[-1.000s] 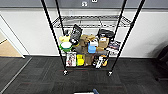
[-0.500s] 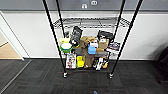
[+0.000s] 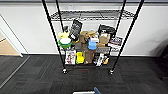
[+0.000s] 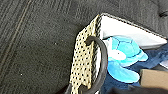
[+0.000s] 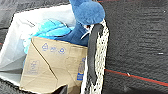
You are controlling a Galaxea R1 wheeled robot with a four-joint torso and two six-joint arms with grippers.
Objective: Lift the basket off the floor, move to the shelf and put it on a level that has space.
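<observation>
The shelf (image 3: 52, 30), a tall black wire rack on castors, stands straight ahead against a white wall. Its upper wire-grid level (image 3: 90, 15) lies bare, while the tiers below are crowded with boxes and packets. The basket's pale rim (image 3: 83, 92) shows at the near edge of the head view, above the dark carpet floor (image 3: 37, 75). In the left wrist view, the basket (image 4: 82, 62) shows its cream perforated side, a dark loop handle (image 4: 101, 60) and a light blue plush toy (image 4: 122, 55) inside. In the right wrist view, the basket (image 5: 100, 50) holds a brown cardboard box (image 5: 52, 65) and a dark blue plush (image 5: 87, 11).
A red line (image 5: 135, 76) runs across the carpet beside the basket. Tan wooden flooring (image 3: 7, 47) begins at the far left behind a threshold strip. A dark shape (image 3: 163, 57) sits against the wall at the far right.
The whole head view has shifted a little and the rack looks slightly larger, so the camera has moved. The items on the rack sit as before.
</observation>
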